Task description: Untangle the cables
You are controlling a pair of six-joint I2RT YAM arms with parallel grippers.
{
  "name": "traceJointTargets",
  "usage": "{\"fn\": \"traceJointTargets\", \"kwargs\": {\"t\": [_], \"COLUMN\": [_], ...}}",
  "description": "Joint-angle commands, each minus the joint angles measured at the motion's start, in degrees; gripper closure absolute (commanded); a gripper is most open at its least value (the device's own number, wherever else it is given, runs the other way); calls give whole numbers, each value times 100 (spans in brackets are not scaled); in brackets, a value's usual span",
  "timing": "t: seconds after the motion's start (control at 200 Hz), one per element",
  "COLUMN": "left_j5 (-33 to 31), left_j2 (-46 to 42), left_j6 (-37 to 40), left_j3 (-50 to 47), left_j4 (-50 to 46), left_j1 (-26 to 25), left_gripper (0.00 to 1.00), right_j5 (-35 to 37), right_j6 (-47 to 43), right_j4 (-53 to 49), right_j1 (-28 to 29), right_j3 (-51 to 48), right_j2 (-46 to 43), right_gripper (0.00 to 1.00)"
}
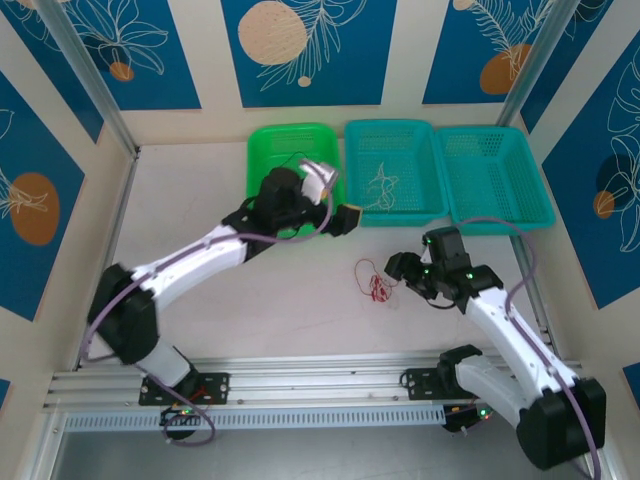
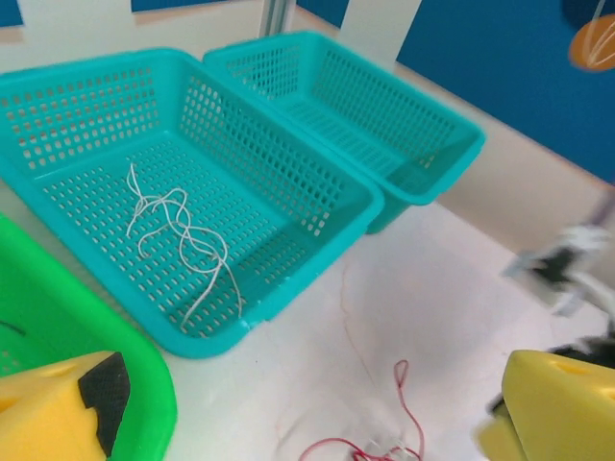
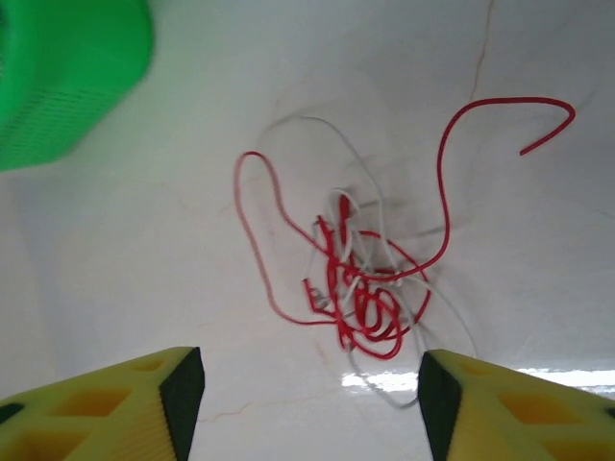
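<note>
A tangle of red and whitish cables [image 3: 360,288] lies on the white table [image 1: 330,320], seen from above as a small red knot [image 1: 377,285]. My right gripper [image 3: 312,403] hovers over the table just short of it. It is open, with nothing between its yellow fingers [image 3: 106,403]. From above, the right gripper [image 1: 400,268] sits just right of the knot. A separate whitish cable [image 2: 178,240] lies in the middle teal basket [image 2: 288,279]. My left gripper [image 1: 335,198] is held wide open over the green basket's [image 1: 265,150] right edge, holding nothing.
Three baskets stand in a row at the back: green, teal [image 1: 395,170], teal [image 1: 495,175]. A thin dark wire [image 1: 292,160] lies in the green one. The red cable's loose end [image 2: 404,384] reaches towards the right gripper. Bare tabletop stretches left of the knot.
</note>
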Motion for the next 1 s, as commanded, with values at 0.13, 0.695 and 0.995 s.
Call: {"fn": "traceJointTargets", "kwargs": {"t": [0.13,0.695,0.995], "left_j5": [-451,-602,-711], "left_j2": [-1074,-419,-421], "left_j6": [-1162,-1507,-1485], "left_j3": [-1960,-2397,-2455], "left_j4": [897,1201,1127], "left_j1": [-298,-799,-804], "left_gripper": [0,0,0], "right_j5": [245,715,733], "right_j6": [268,793,755], "right_j4": [166,227,471], "right_j1": [304,373,432], "right_j3": [-142,-822,-739], "right_j2": [1101,824,1341], "right_gripper": [58,55,75]}}
